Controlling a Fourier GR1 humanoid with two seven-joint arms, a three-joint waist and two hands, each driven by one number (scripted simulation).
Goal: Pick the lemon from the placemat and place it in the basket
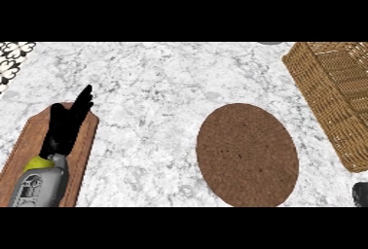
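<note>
A: While checking the placemat [248, 155], finding the lemon?

B: Finding none there, nor in the basket [338, 92]. Left hand [68, 124] resting straight-fingered over the board [18, 160], idling; right hand [360, 193] barely showing nearer the basket, state undeterminable.

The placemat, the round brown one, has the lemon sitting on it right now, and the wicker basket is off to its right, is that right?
Not quite. The head view shows the round brown placemat bare, with no lemon on it or anywhere in view. The rest holds: the wicker basket is off to its right.
</note>
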